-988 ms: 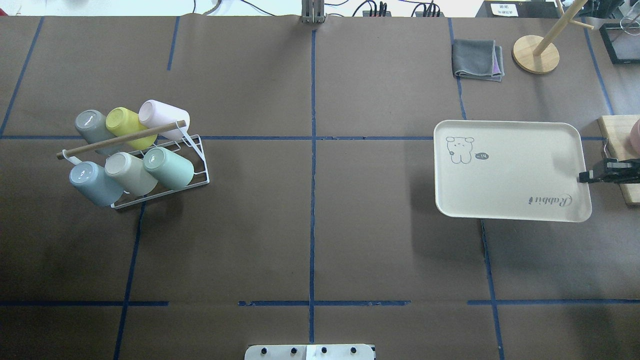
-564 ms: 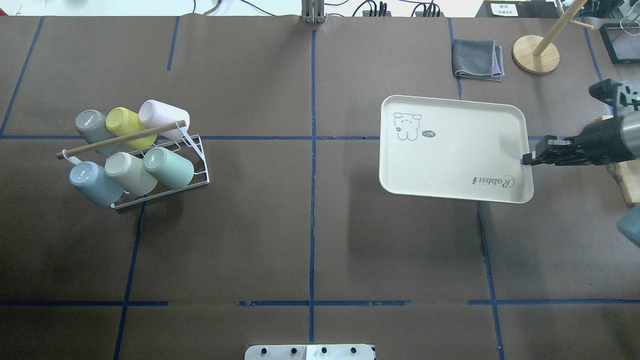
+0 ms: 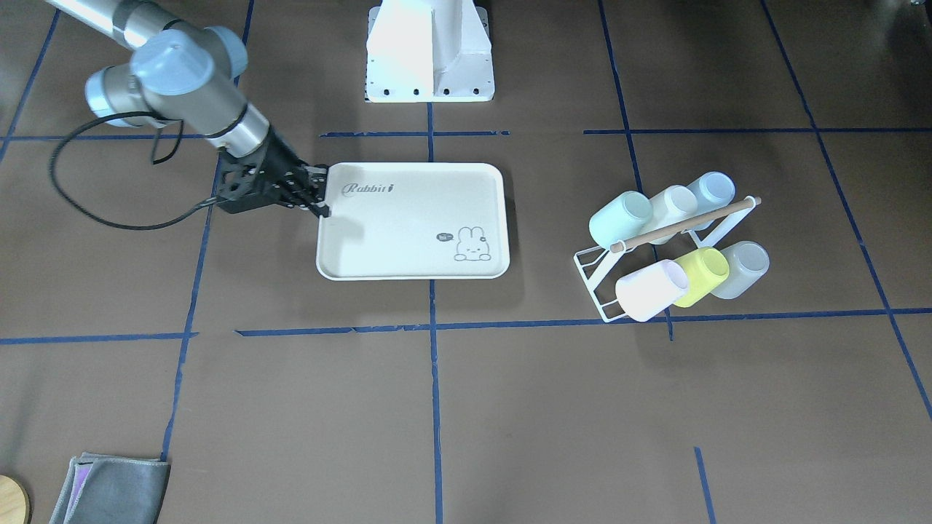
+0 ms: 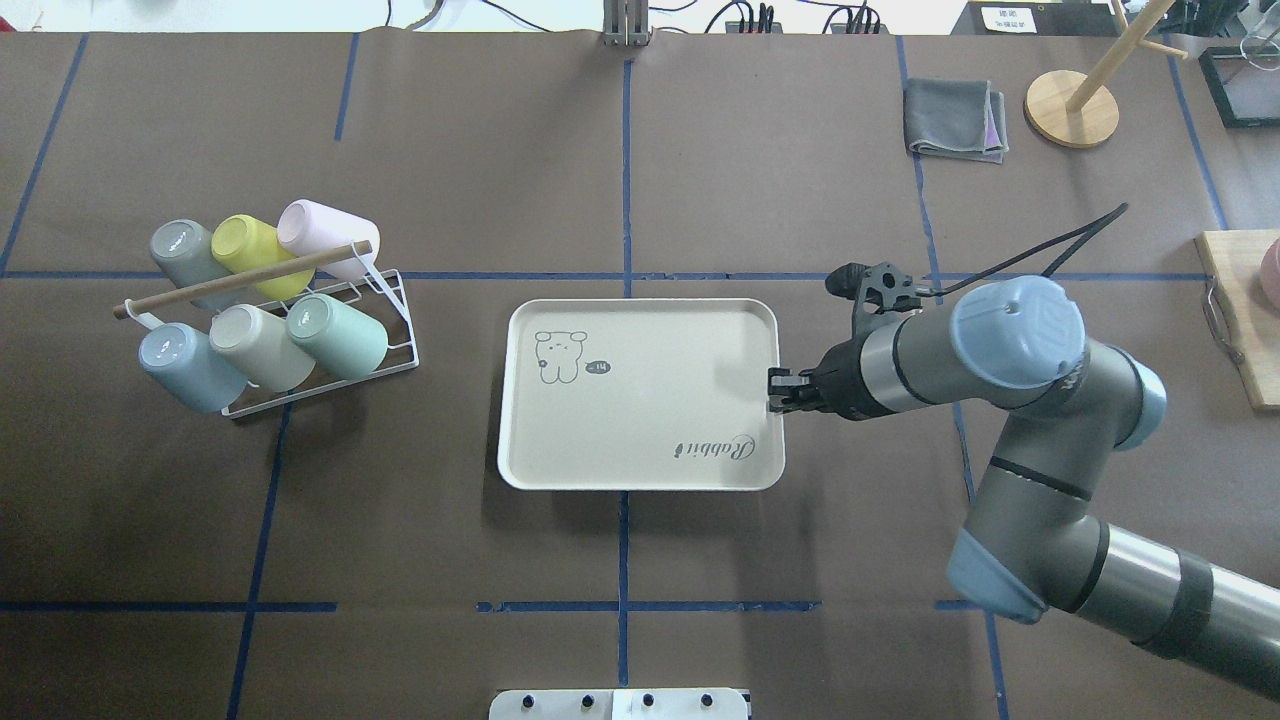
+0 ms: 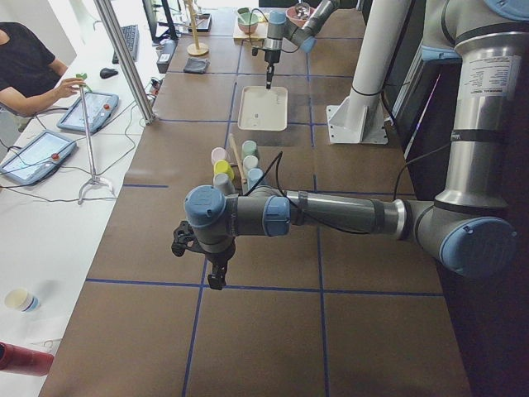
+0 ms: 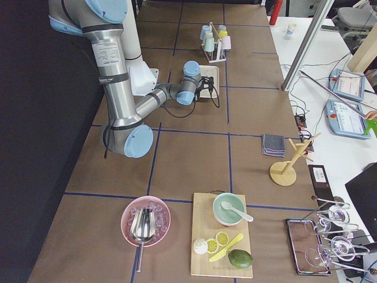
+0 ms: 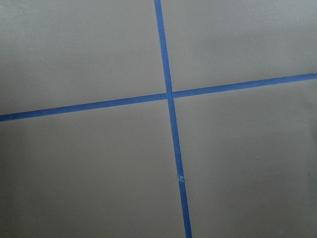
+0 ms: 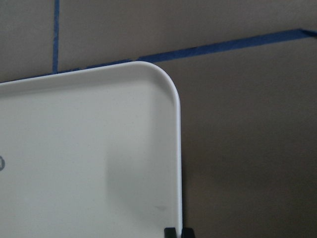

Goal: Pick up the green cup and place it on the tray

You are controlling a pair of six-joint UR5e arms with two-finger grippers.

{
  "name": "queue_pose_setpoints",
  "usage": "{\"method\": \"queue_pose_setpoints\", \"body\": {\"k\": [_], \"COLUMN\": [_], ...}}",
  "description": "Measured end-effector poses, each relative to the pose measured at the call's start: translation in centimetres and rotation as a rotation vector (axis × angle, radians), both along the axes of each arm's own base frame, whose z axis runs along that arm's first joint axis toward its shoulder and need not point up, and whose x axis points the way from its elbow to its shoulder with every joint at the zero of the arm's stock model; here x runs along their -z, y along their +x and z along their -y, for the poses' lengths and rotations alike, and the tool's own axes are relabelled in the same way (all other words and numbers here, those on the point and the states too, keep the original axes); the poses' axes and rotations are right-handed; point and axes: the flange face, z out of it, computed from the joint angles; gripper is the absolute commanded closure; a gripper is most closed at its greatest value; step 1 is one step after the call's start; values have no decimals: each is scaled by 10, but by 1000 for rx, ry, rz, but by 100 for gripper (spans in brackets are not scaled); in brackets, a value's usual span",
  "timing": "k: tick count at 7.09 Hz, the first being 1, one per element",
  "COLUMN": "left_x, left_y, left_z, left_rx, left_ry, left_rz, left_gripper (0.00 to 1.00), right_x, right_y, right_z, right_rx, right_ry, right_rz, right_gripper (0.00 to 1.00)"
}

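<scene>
We see the green cup (image 4: 340,336) as a small, pale mint tumbler, smooth, without a handle and slightly tapered. It leans tilted on a white wire rack (image 4: 411,346), in the row nearer the robot and at the end closest to the tray (image 4: 650,425). A beige cup (image 4: 262,348) is just beside it, and a wooden rod (image 4: 240,281) runs above between the rack's two rows. The cup and the tray are well apart.

The tray is cream-white with rounded corners, a bunny drawing and "Rabbit" script, and it sits mid-surface. The right pincer (image 4: 774,390) is clenched on the rim of its short side, near the script. We cannot tell whether the tray rests on the surface (image 4: 620,150) or hangs just above it.

The left pincer (image 5: 215,279) points down over bare surface crossed by blue tape (image 7: 171,124), beyond the rack. We cannot tell whether it is released or clenched.
</scene>
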Motion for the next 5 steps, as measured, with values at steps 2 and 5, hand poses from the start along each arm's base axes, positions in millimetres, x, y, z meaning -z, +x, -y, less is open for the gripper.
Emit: {"method": "queue_pose_setpoints", "body": {"k": [2,5], "left_x": [-1,-3], "left_y": [0,0], "left_z": [-1,-3], "left_rx": [-1,-1], "left_ry": [-2,-6], "left_rz": [0,0], "left_gripper": [0,0], "right_x": [6,9], "right_y": [-26,-31], "right_z": [-13,-17], "right_rx": [0,6], "right_ry": [4,8], "right_rz": [-28,-26], "right_gripper": [98,0]}}
